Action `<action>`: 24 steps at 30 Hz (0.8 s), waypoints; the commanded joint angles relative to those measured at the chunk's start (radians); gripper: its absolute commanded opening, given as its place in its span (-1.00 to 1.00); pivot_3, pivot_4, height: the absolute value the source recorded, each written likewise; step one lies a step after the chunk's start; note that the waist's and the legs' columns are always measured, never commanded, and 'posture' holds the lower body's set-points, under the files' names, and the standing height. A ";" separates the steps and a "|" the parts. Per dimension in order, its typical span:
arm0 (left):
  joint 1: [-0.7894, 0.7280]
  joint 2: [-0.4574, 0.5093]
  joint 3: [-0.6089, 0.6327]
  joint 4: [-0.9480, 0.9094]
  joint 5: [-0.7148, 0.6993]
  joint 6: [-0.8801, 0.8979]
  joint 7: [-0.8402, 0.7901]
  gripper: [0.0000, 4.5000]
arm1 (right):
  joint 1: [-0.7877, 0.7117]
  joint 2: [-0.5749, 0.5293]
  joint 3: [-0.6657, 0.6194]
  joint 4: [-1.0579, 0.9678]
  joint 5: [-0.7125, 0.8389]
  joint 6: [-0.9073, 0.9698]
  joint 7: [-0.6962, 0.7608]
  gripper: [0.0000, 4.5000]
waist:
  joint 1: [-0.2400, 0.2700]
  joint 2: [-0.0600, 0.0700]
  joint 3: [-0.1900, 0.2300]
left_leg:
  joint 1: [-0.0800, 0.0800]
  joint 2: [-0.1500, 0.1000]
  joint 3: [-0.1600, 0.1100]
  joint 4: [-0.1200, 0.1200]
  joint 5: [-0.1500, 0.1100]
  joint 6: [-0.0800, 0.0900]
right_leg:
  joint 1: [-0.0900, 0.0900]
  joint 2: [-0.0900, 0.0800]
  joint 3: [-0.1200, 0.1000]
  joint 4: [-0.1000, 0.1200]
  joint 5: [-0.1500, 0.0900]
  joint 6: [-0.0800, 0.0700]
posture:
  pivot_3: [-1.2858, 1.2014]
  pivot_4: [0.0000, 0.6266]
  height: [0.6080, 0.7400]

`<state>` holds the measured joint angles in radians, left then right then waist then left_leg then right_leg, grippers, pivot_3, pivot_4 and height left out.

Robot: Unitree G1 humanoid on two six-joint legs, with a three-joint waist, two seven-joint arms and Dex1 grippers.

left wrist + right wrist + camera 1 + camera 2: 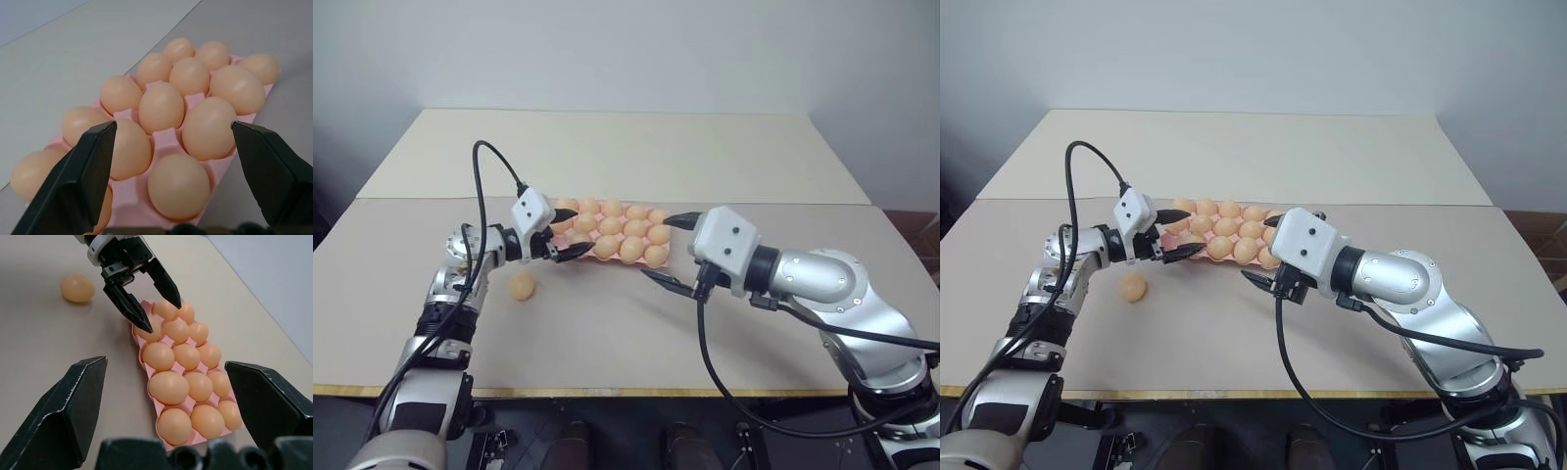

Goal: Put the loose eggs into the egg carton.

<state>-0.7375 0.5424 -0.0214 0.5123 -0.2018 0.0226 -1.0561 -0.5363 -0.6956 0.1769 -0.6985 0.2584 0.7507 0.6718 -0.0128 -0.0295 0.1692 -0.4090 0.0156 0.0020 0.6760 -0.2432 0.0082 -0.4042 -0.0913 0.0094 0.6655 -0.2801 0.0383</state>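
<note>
Pink egg carton [607, 257] sits mid-table, its cups filled with eggs. Left gripper [568, 233] hovers at the carton's left end, fingers apart, holding nothing. One loose egg [521, 285] lies on the table beside it. Right gripper [672, 252] at carton's right end, fingers spread wide, empty.

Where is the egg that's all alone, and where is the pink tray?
Loose egg [522, 285], left eye view, middle of its shell.
Pink tray [167, 138], left wrist view, bare ridge between eggs.
</note>
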 commanded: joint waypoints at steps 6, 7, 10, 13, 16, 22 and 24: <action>0.029 0.101 0.085 -0.186 -0.089 0.071 -0.054 0.75 | -0.016 -0.011 -0.029 -0.012 -0.001 -0.025 0.010 1.00 | -0.004 0.000 0.000 | 0.000 0.000 0.000 0.000 0.000 0.000 | 0.000 0.000 0.000 0.000 0.000 0.000 | 0.03 -0.52 1.00; 0.056 0.140 0.102 -0.235 -0.107 0.099 -0.075 0.75 | -0.020 -0.013 -0.032 -0.010 0.004 -0.027 0.017 1.00 | -0.006 0.000 0.000 | 0.000 0.001 0.000 0.000 0.000 0.000 | 0.000 0.001 0.001 0.000 0.000 0.000 | 0.03 -0.52 1.00; 0.154 0.256 0.152 -0.364 -0.148 0.167 -0.122 0.75 | -0.022 -0.021 -0.054 -0.010 0.032 -0.032 0.048 1.00 | -0.012 0.000 0.000 | 0.001 0.002 0.000 -0.001 0.000 0.000 | 0.000 0.001 0.001 0.000 0.000 0.000 | 0.03 -0.52 1.00; 0.281 0.358 0.233 -0.470 -0.190 0.214 -0.152 0.75 | -0.016 -0.033 -0.089 -0.011 0.071 -0.030 0.085 1.00 | -0.009 0.001 0.000 | 0.001 0.002 0.000 -0.001 0.000 0.000 | 0.000 0.001 0.001 0.000 0.000 0.000 | 0.03 -0.52 1.00; 0.440 0.432 0.367 -0.557 -0.250 0.262 -0.186 0.75 | -0.002 -0.054 -0.118 -0.013 0.103 -0.050 0.126 1.00 | -0.005 0.001 0.000 | 0.002 0.002 0.001 -0.001 0.000 0.000 | 0.000 0.001 0.001 -0.001 0.000 0.000 | 0.03 -0.52 1.00; 0.804 0.448 0.689 -0.681 -0.351 0.363 -0.238 0.75 | 0.030 -0.096 -0.133 -0.008 0.125 -0.119 0.192 1.00 | -0.004 0.001 0.001 | 0.003 0.004 0.001 -0.002 -0.001 0.001 | 0.001 0.000 0.001 -0.001 0.000 0.000 | 0.03 -0.52 1.00; 0.892 0.431 0.744 -0.723 -0.361 0.378 -0.235 0.75 | 0.034 -0.097 -0.131 -0.002 0.125 -0.131 0.197 1.00 | -0.001 0.001 0.001 | 0.003 0.004 0.001 -0.002 -0.001 0.001 | 0.002 0.000 0.001 -0.001 0.000 0.000 | 0.03 -0.52 1.00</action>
<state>0.1382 0.9777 0.6602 -0.1571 -0.5362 0.3917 -1.2861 -0.4940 -0.7861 0.0689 -0.6836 0.3755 0.6552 0.8637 -0.0138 -0.0285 0.1697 -0.4054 0.0193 0.0029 0.6742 -0.2438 0.0088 -0.4022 -0.0922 0.0100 0.6647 -0.2803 0.0382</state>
